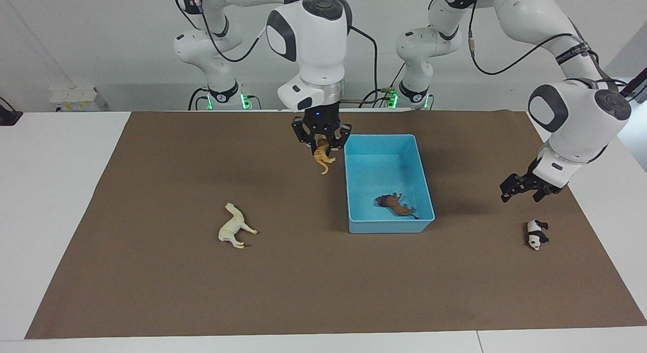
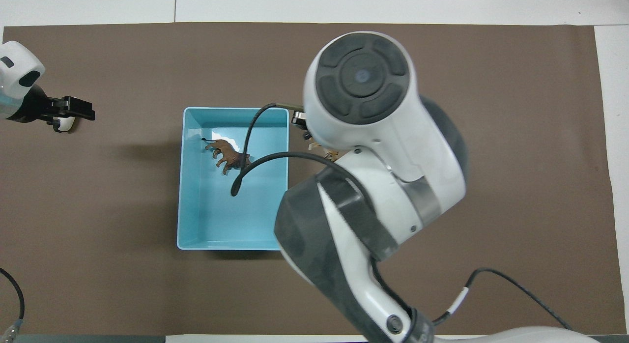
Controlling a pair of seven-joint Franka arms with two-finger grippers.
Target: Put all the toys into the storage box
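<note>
Just beside the light blue plastic storage box (image 1: 419, 166), the right gripper (image 1: 322, 143) hangs in the air, shut tight on the small orange striped tiger toy (image 1: 322, 160). It should go over the box and let go low. The brown lion toy (image 1: 395, 204) lies inside. The cream-white horse toy (image 1: 235, 226) lies on the mat. The left gripper (image 1: 521, 190), open and empty, hangs over the black-and-white panda toy (image 1: 536, 234).

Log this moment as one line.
lion in storage box | right gripper holds tiger | left gripper open over panda | horse on table
</note>
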